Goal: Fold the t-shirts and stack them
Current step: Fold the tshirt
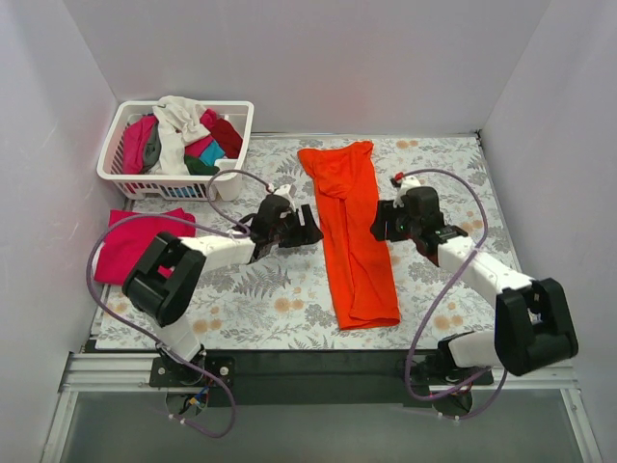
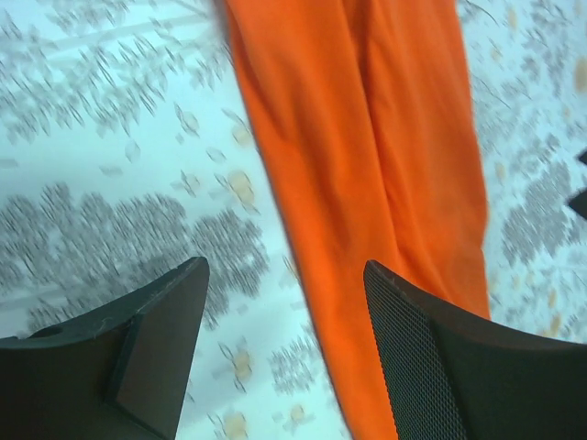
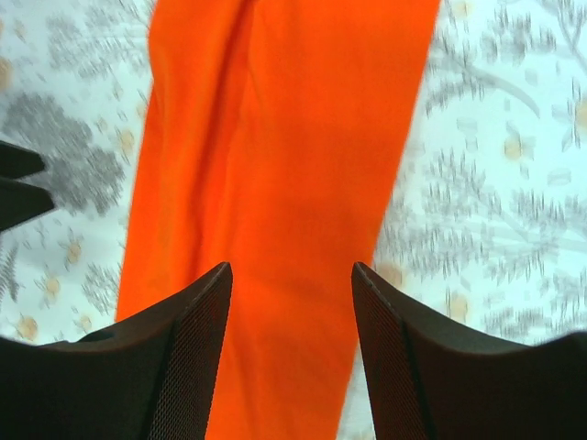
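Mid-fold: bright orange cloth t-shirt (image 1: 352,231) flat on floral table (image 1: 260,289) as long narrow strip, left claw (image 1: 310,228) and right claw (image 1: 379,228) released either side of it; next likely pinching near end, folding crosswise.

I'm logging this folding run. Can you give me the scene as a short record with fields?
orange shirt: folded into a long strip, centre of the table
pink shirt: folded, near the table's left edge
basket: far left corner, holding loose shirts
left gripper: open, empty, by the strip's left edge
right gripper: open, empty, by the strip's right edge
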You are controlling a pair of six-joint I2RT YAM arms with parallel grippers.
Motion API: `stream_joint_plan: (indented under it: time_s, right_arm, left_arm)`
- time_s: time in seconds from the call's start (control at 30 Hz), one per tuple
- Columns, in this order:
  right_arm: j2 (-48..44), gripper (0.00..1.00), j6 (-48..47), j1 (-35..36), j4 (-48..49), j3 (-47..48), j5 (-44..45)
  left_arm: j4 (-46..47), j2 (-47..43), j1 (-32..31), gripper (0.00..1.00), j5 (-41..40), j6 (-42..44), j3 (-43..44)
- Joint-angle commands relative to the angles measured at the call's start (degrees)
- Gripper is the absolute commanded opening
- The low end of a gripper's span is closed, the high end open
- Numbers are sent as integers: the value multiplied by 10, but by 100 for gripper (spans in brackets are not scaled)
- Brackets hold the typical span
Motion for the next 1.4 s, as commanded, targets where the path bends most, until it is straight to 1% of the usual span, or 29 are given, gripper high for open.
stream_joint_plan:
  time_s: [0.0,0.07,0.1,0.17,0.2,0.23,0.4,0.5,0.67,0.83,1.0,1.2,1.3,1.37]
  right_arm:
    - [-80,50,26,22,-34,-64,74]
    - [-130,50,38,36,-55,-85,87]
    - [-145,51,41,41,-77,-97,101]
    - [-171,51,58,49,-107,-118,113]
    - [-193,51,64,53,-135,-124,118]
    - [-203,52,74,60,-147,-134,119]
    - [-235,53,105,76,-230,-152,116]
    - [-249,53,126,88,-264,-161,116]
    - [-276,55,161,112,-277,-182,101]
    - [-273,56,197,153,-304,-179,120]
    - [-280,56,228,181,-314,-189,141]
    - [-299,56,265,208,-329,-208,145]
    - [-307,55,280,222,-331,-221,150]
    - [-308,54,285,228,-331,-226,153]
  left_arm:
    - [26,-78,-30,63,6,-35,-64]
    - [26,-112,-52,63,9,-52,-98]
    - [27,-121,-78,63,6,-60,-128]
    - [20,-146,-111,63,-16,-79,-153]
    - [17,-151,-137,63,-18,-87,-174]
    - [16,-155,-149,63,-16,-103,-182]
    - [2,-148,-233,63,-23,-131,-194]
    - [-12,-141,-261,63,-32,-135,-177]
    - [-28,-142,-272,63,-31,-144,-169]
    - [-42,-141,-294,62,-37,-152,-163]
    - [-44,-116,-317,59,-44,-155,-148]
    - [-59,-92,-337,51,-56,-154,-136]
    - [-73,-91,-338,46,-78,-152,-134]
    - [-78,-91,-339,40,-87,-151,-133]
